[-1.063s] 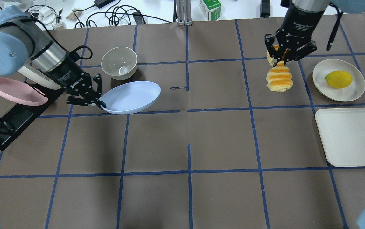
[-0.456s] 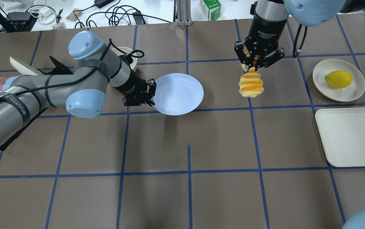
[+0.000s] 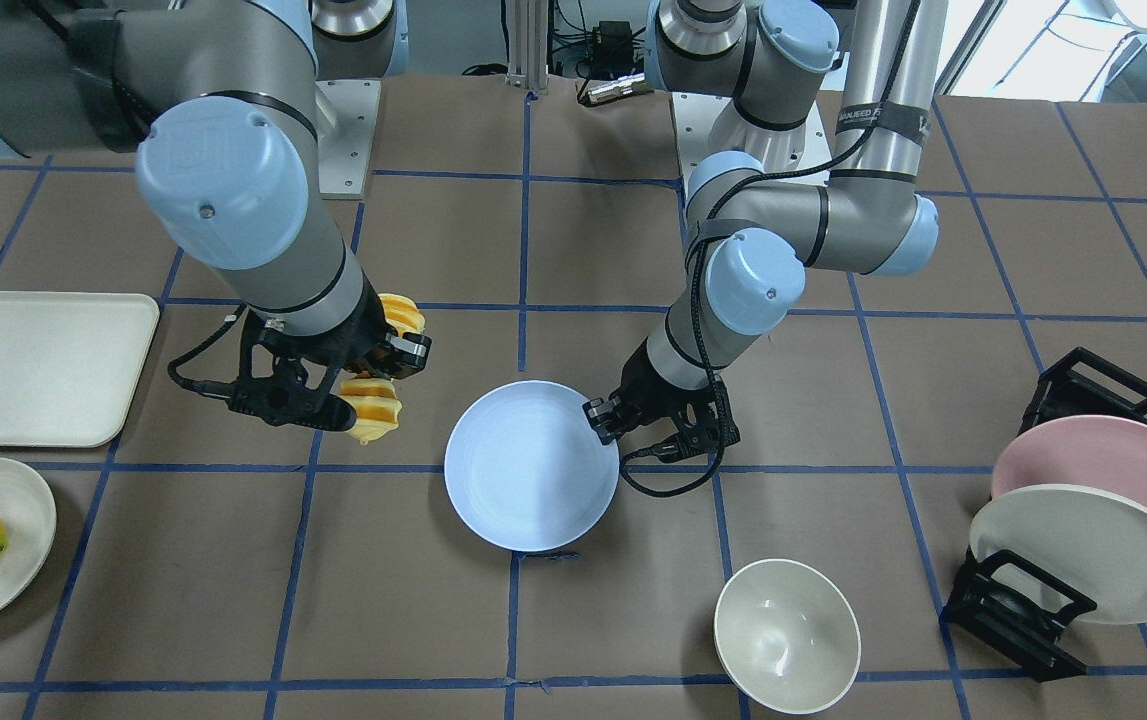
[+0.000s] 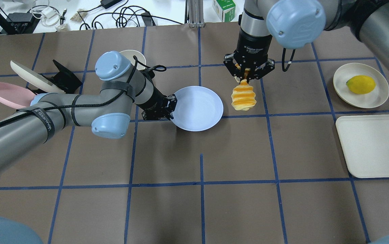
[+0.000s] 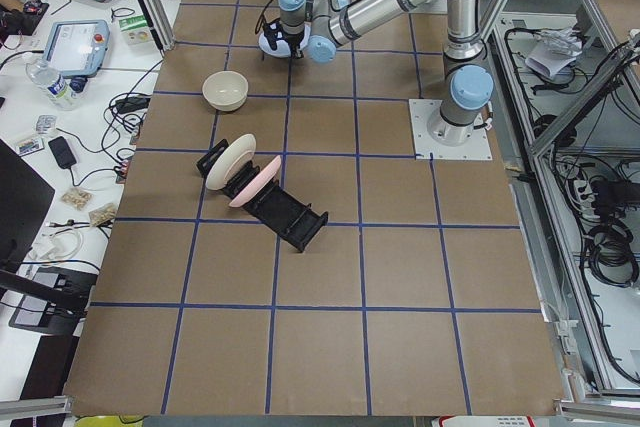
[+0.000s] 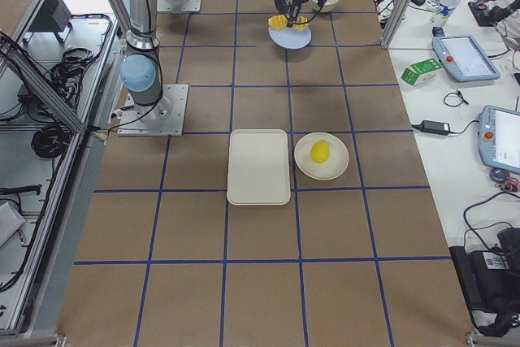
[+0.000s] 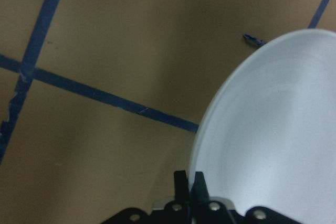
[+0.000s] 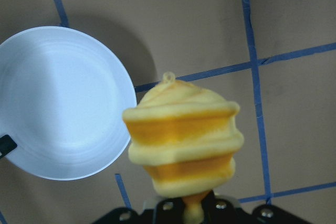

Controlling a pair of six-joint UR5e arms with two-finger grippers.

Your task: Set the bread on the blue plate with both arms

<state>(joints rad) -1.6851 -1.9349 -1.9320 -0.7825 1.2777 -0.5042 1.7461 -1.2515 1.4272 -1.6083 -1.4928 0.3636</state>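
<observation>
A black strap around the left arm carries pale capitals that read roughly "WANJEED", and the same word shows rotated on a strap in the overhead view. White lettering on the black housing just above the right gripper reads "Adaptive Gripper", with a smaller line beneath it too fine to make out. The green-and-white carton beyond the table's far edge bears print too small to read.

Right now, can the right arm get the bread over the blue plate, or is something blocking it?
Probably yes. The right gripper holds the bread just beside the free edge of the blue plate. The left gripper grips the opposite rim, and nothing shows between them.
</observation>
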